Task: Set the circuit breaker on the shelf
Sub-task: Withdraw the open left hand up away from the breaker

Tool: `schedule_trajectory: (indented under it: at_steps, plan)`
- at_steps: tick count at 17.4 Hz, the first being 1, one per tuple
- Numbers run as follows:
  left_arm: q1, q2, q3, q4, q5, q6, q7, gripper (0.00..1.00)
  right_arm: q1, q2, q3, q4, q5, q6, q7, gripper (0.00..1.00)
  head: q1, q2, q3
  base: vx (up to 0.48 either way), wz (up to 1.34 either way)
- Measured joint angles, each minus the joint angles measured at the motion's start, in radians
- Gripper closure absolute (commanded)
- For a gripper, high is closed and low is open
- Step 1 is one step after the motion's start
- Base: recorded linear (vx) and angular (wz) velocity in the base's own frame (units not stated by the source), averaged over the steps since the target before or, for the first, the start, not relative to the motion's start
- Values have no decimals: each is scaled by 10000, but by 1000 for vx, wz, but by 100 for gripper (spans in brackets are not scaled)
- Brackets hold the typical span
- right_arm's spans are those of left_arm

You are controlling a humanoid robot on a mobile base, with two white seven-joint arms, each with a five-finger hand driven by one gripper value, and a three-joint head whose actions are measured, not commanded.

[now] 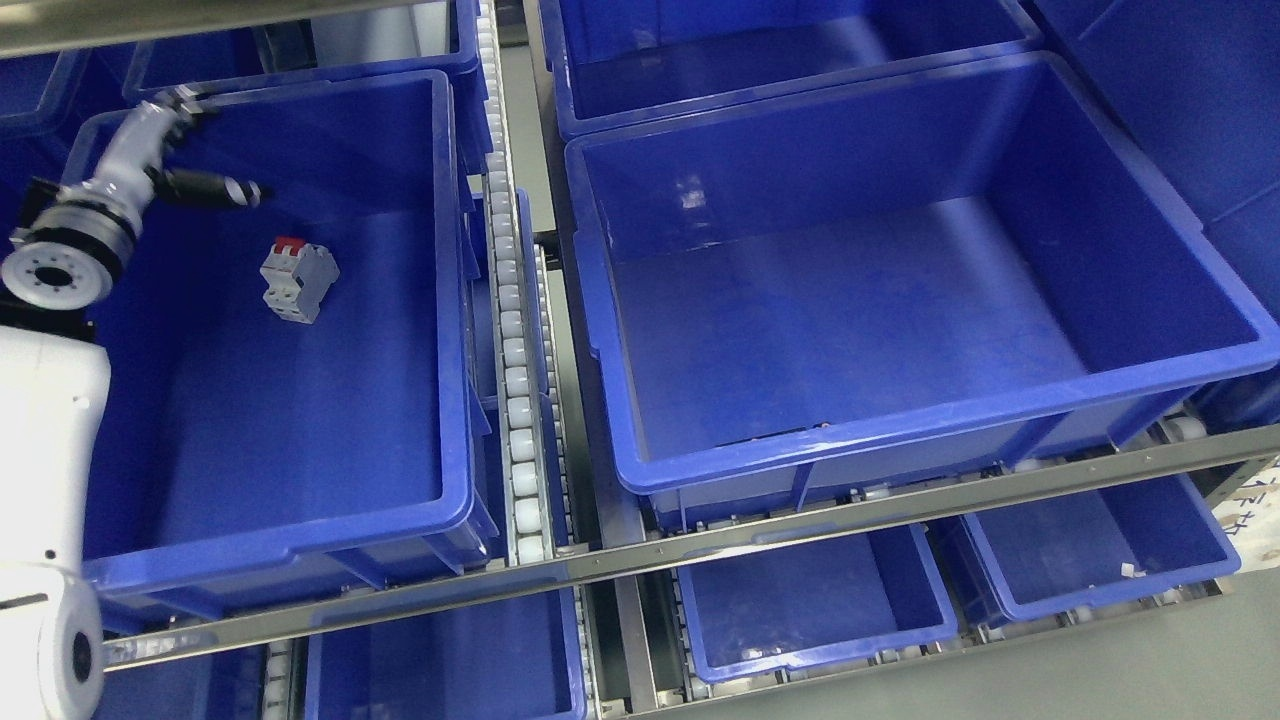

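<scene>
1. The left hand (190, 150) is seen at the upper left, raised over the far corner of the left bin (455, 300); nothing is held in it, and its dark fingers (215, 188) are stretched loosely out toward the bin's middle rather than curled.
2. The circuit breaker (298, 279) is found lying on the bin's floor, just below and to the right of those fingers, clear of them and clear of every wall. It looks to have been let go there, so the placing is judged done or all but done.
3. The breaker is shown as a small blocky body of pale grey moulded plastic, with a red toggle at its top end; it lies slightly askew on the flat floor, where it can hardly roll or tip.
4. The arm is made up of a silvery ringed wrist joint and a smooth white shell lower down at the left edge. The right hand is not to be seen.
5. The bin is glossy blue plastic with a thick rolled rim and sloping walls. A larger bin (1150, 372) sits beside it.
6. Between them a track of white rollers (515, 380) is laid, and a metal shelf rail (700, 545) is run along the front, presumably so bins can be slid in and kept from sliding out.
</scene>
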Motion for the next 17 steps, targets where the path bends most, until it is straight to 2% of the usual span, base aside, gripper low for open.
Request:
schedule_trajectory:
  at_steps: [3,7,13,17]
  plan:
    - [294,-515,1123,-854,625,-305,983,1,1,0,0,0,0,0,-29,0,0,0,0,-12,-7]
    - [1590,-1295,2010,-2977,1017,1213,1246,0,2,0,0,0,-1,0,4,0,0,0,0,-23,48]
    - [3419,-2278,2447,-6080,1262,2249,1189,0,3,0,0,0,-1,0,24,0,0,0,0,3,34]
    - [4298,-2487,2612,-7550,1325,2452,1032,0,2,0,0,0,-2,0,25,0,0,0,0,-28,41]
